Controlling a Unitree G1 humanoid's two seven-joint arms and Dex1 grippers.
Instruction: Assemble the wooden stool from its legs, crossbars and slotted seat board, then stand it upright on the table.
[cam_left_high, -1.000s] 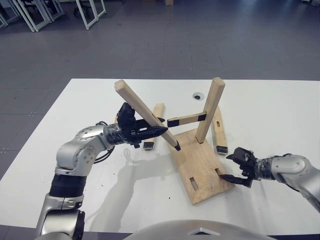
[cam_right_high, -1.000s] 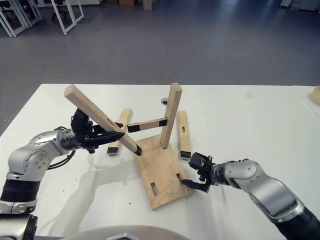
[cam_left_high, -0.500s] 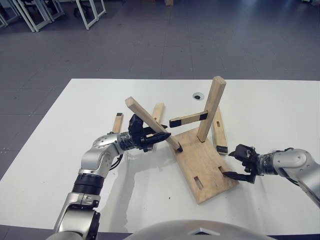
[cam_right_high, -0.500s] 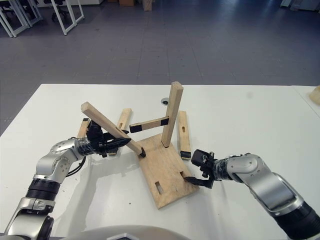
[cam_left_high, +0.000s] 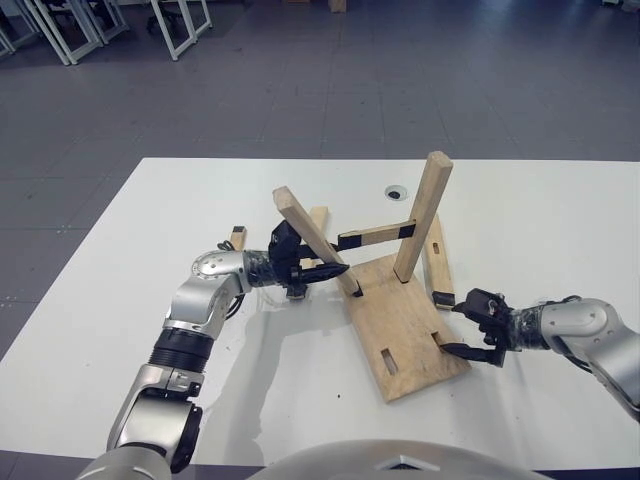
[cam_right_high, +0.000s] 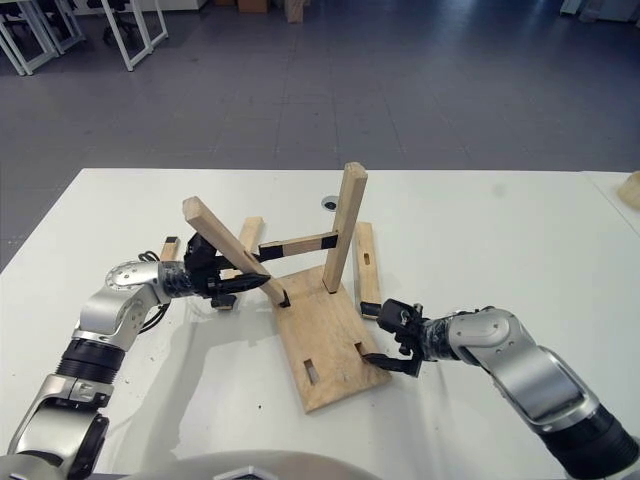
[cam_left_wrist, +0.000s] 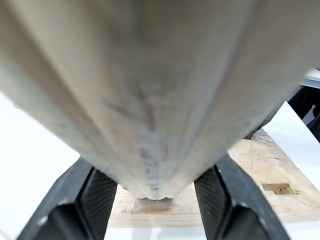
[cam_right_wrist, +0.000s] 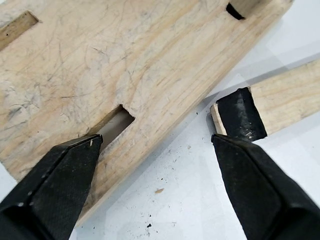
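Observation:
The slotted seat board (cam_left_high: 405, 330) lies flat on the white table. One leg (cam_left_high: 422, 212) stands upright in it, with a black-tipped crossbar (cam_left_high: 375, 237) sticking out from its side. My left gripper (cam_left_high: 322, 271) is shut on a second leg (cam_left_high: 310, 236), which tilts with its lower end at the board's far left corner. In the left wrist view this leg (cam_left_wrist: 150, 90) sits between both fingers (cam_left_wrist: 95, 200). My right gripper (cam_right_wrist: 155, 175) stands open at the board's right edge, one finger (cam_right_wrist: 55, 195) over a slot (cam_right_wrist: 114, 122), the other over the table.
A loose leg (cam_left_high: 437, 258) lies on the table right of the board, its black end (cam_right_wrist: 240, 115) near my right gripper. Another leg (cam_left_high: 319, 219) and a short crossbar (cam_left_high: 237, 237) lie behind the left gripper. A cable hole (cam_left_high: 397, 190) is at the back.
My left arm has carried the tilted leg rightward and stood it steeper, its lower end staying at the board's corner. The right gripper has stayed open by the board's right edge.

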